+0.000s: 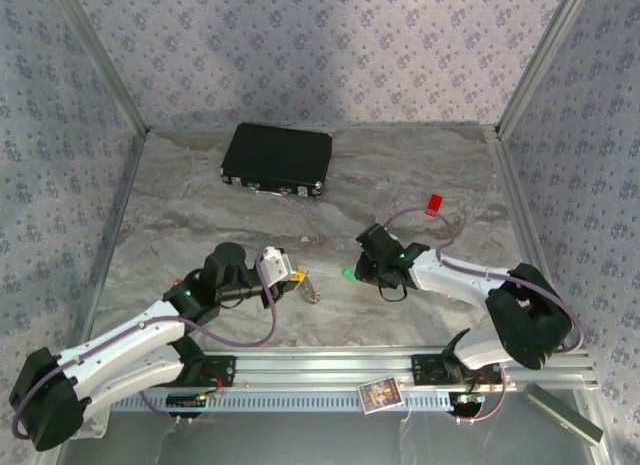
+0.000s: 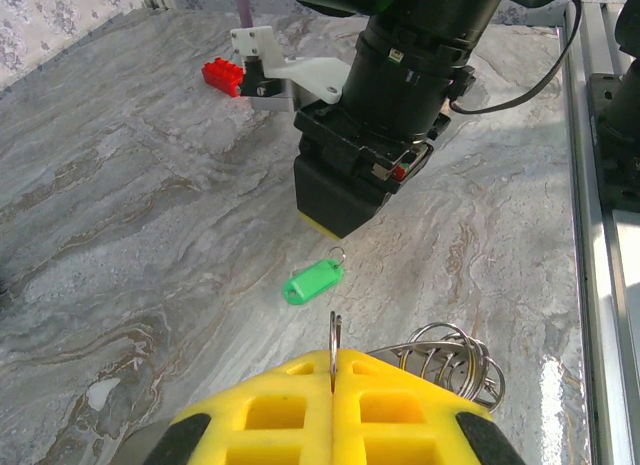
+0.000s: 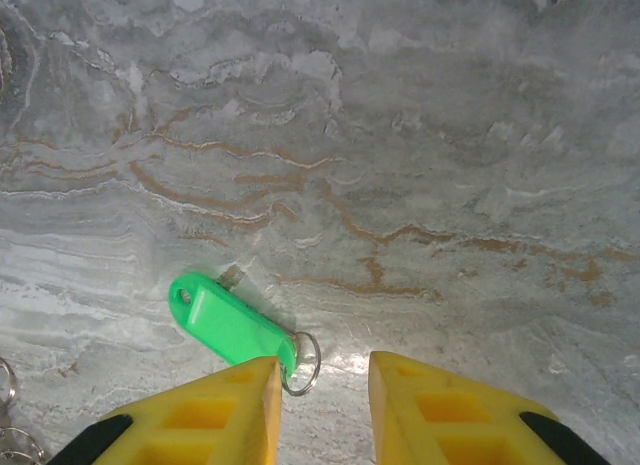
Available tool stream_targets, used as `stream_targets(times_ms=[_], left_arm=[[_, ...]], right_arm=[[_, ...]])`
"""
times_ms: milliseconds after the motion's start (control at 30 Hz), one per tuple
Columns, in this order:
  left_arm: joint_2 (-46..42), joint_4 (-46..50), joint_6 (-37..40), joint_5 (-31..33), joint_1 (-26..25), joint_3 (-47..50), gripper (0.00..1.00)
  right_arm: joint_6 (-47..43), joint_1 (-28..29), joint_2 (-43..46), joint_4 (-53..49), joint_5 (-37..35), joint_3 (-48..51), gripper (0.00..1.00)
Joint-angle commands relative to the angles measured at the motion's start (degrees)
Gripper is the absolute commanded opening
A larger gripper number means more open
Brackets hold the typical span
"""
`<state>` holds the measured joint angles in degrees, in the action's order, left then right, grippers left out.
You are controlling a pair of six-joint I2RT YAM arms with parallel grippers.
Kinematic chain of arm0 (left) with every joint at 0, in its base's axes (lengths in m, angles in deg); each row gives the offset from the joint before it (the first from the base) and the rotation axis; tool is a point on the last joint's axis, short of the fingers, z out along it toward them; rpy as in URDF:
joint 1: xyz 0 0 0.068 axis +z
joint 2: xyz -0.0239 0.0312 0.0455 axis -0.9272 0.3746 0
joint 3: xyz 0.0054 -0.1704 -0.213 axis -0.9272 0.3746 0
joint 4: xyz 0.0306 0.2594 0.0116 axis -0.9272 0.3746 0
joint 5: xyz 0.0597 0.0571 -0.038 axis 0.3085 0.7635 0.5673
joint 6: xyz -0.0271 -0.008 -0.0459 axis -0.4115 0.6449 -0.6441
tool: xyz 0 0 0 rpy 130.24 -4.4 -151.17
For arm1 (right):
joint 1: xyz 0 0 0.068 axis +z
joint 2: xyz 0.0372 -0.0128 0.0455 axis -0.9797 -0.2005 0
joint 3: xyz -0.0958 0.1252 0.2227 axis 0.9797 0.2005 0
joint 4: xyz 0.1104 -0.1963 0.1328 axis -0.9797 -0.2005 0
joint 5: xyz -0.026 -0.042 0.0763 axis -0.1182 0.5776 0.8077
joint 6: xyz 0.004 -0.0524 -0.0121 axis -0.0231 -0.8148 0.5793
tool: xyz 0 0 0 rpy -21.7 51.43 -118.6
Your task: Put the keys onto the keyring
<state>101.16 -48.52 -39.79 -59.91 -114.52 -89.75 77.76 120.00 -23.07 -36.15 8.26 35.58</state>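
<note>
The green key tag (image 3: pixel 232 325) lies flat on the marble table (image 3: pixel 450 135), with a small silver ring (image 3: pixel 300 350) at one end. The keyring (image 2: pixel 445 360) is a bunch of thin silver loops, and one loop stands upright, pinched in the left gripper (image 2: pixel 334 370).

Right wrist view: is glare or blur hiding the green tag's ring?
Right wrist: the green tag and its small ring are sharp; a glare patch lies on the table right of the ring, between the fingers of the open right pincer. Left wrist: the tag is sharp too, no glare on it.
</note>
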Motion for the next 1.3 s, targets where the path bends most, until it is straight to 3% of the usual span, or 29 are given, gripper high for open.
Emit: stream_targets(times_ms=[0, 467, 900, 1267], left_arm=[[0.18, -0.86, -0.54, -0.3, -0.4, -1.35, 0.0], [-0.04, -0.51, -0.31, 0.16, -0.75, -1.16, 0.0], [0.07, -0.31, 0.04, -0.03, -0.77, -1.17, 0.0], [0.32, -0.36, -1.57, 1.57, -0.85, -1.42, 0.0]], right_arm=[[1.03, -0.32, -1.1, 0.97, 1.64, 0.37, 0.29], [0.2, -0.48, -4.52, 2.24, 3.92, -0.3, 0.21], [-2.29, -0.64, -4.55, 0.54, 3.71, -2.31, 0.0], [-17.09, 2.16, -1.21, -2.67, 0.23, -6.29, 0.0]])
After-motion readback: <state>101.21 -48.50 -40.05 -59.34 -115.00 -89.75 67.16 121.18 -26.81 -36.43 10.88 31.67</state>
